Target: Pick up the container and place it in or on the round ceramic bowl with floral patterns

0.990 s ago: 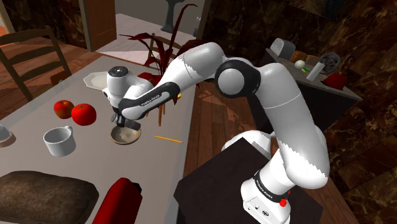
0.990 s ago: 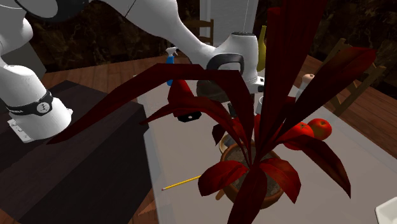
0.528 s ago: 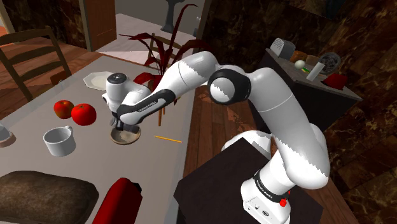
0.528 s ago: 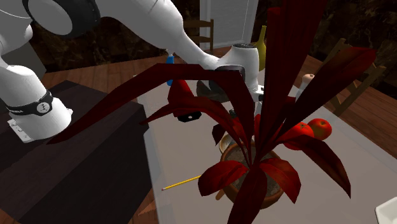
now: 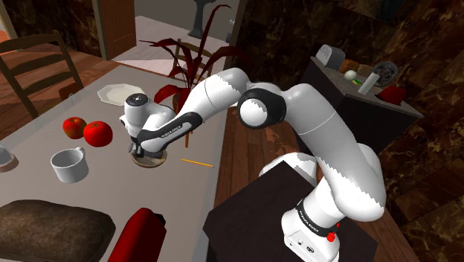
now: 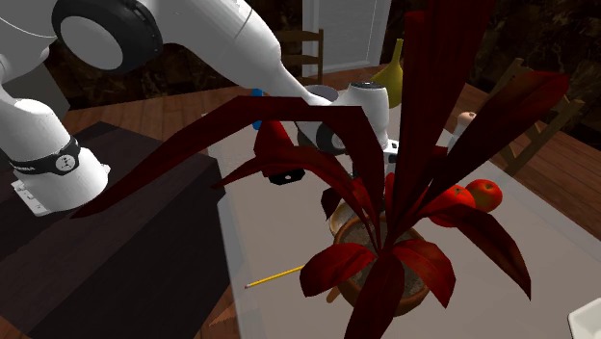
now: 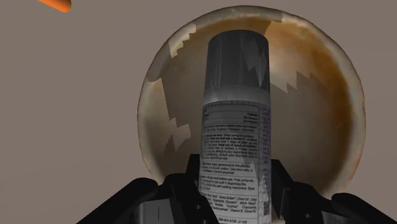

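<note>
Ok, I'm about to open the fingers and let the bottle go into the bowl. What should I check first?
1. Grip: the gripper has its fingers clasped on the bottle from both sides: ok.
2. Position: the inside of the bowl shows all round the bottle's cap end: ok.
3. Direction: the bottle lies across the gripper, cap end out over the bowl: ok.
4. Contact: whether the cap end touches the bowl's floor: cannot tell.
5. Neighbours: the pencil, the apples and the cup lie apart from the bowl: ok.
</note>
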Tool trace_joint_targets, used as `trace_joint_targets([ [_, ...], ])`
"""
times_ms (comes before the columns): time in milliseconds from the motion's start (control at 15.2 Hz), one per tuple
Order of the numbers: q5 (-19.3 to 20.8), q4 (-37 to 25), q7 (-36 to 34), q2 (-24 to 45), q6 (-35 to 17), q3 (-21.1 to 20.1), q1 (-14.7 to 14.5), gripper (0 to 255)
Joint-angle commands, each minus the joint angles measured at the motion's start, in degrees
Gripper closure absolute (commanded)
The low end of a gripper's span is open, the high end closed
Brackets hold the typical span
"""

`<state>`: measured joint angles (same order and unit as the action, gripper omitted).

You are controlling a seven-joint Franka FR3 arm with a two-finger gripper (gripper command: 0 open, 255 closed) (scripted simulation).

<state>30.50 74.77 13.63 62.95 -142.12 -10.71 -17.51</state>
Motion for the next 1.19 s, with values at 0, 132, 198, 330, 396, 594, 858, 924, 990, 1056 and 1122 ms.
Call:
trace_joint_targets([
  [0,0.02,0.11,-0.03,0.2,0.03,0.1,0.04,255],
  [132,0.02,0.11,-0.03,0.2,0.03,0.09,0.04,255],
  [198,0.02,0.11,-0.03,0.2,0.03,0.09,0.04,255],
  [330,0.01,0.07,-0.04,0.21,0.06,0.09,0.02,0],
  [396,0.0,0.02,0.01,0.22,0.09,0.08,0.05,0],
  [594,0.0,-0.06,0.0,0.33,0.07,0.09,0.03,0],
  [858,-0.3,5.02,-0.43,-5.7,1.26,-0.78,0.43,0],
  [924,-0.44,6.13,-0.48,-7.16,1.68,-1.04,0.53,0],
  [990,-0.44,6.13,-0.48,-7.16,1.68,-1.04,0.53,0],
  [1056,-0.44,6.14,-0.48,-7.17,1.68,-1.04,0.53,0],
  [1122,-0.44,6.13,-0.48,-7.17,1.68,-1.04,0.53,0],
])
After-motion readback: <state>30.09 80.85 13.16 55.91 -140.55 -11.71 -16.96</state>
